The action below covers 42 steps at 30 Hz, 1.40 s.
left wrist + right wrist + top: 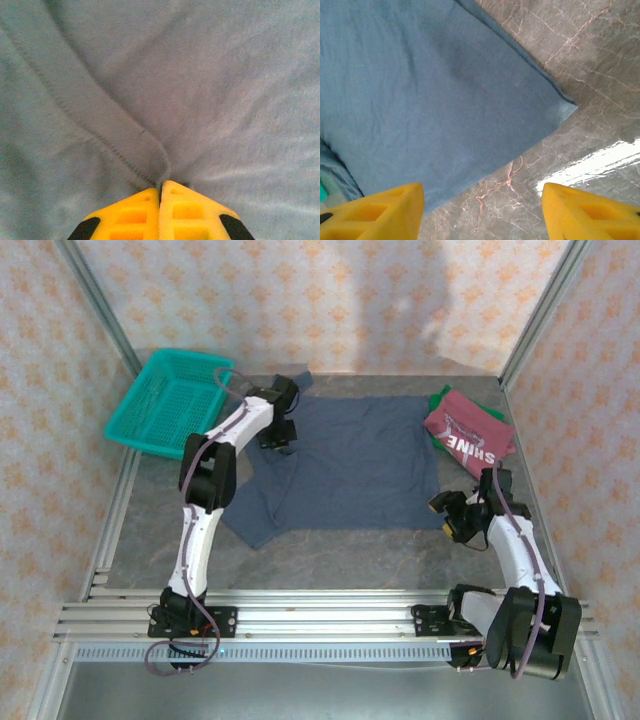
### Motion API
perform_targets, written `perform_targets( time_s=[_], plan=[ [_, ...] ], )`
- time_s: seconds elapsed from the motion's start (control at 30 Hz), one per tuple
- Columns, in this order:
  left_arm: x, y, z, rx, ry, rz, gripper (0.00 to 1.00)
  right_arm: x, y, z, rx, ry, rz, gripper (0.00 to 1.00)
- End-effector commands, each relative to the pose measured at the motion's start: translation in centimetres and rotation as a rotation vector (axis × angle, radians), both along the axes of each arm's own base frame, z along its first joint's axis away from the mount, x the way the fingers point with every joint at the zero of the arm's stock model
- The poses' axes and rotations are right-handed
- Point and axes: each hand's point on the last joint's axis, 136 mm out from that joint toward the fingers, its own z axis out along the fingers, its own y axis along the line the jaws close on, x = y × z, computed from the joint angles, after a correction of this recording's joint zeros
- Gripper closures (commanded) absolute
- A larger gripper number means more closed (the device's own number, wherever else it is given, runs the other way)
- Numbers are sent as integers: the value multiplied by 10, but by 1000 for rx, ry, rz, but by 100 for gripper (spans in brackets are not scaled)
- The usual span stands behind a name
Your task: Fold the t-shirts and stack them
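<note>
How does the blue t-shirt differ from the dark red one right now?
The blue t-shirt lies spread out in the middle; the dark red t-shirt sits bunched at the far right corner, over a green one. The blue one is plain; the red one carries white SHINE lettering. The left gripper is shut on the blue one's seam; no gripper touches the red one. Both are soft cloth.

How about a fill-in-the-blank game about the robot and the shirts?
1. The left claw is ___ on the blue shirt.
2. The right claw is ___ over that shirt's corner.
3. The red shirt has white letters that spell ___.
4. The basket sits at the table in its far ___ corner.
Missing words: shut, open, SHINE, left.
</note>
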Motion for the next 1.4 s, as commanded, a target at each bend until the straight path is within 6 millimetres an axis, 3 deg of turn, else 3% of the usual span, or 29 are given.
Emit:
perform_targets(
  time_s=[0.0,0.13,0.23,0.53,0.6,0.63,0.67,0.8,0.9,0.97,1.2,1.37],
  plan=[
    [-4,41,71,23,-147,74,99,11,-6,4,-20,-26,-29,37],
    [-37,76,103,-6,-221,135,100,12,-8,2,-29,-25,-40,37],
    [-65,94,112,-45,-243,170,99,11,-8,-1,-29,-19,-45,38],
    [-167,174,84,24,-118,308,94,12,-9,-8,-34,-5,-46,38],
    [-181,187,77,44,-90,341,76,11,-9,-9,-32,-3,-44,38],
    [-186,191,72,44,-75,350,55,12,-8,-10,-29,-4,-43,38],
    [-188,193,70,47,-63,355,41,12,-7,-10,-25,-3,-40,38],
    [-194,197,87,65,-106,379,24,13,-6,-8,-22,-5,-26,38],
    [-205,191,104,32,-153,400,22,10,-7,-7,-37,2,-15,37],
    [-221,179,103,-25,-142,410,22,3,-9,-9,-60,32,-2,37],
    [-288,145,65,-163,-25,448,32,-5,-9,-16,-84,80,39,38],
    [-284,129,52,-149,32,397,45,-2,3,-25,-82,123,102,40]
  ],
)
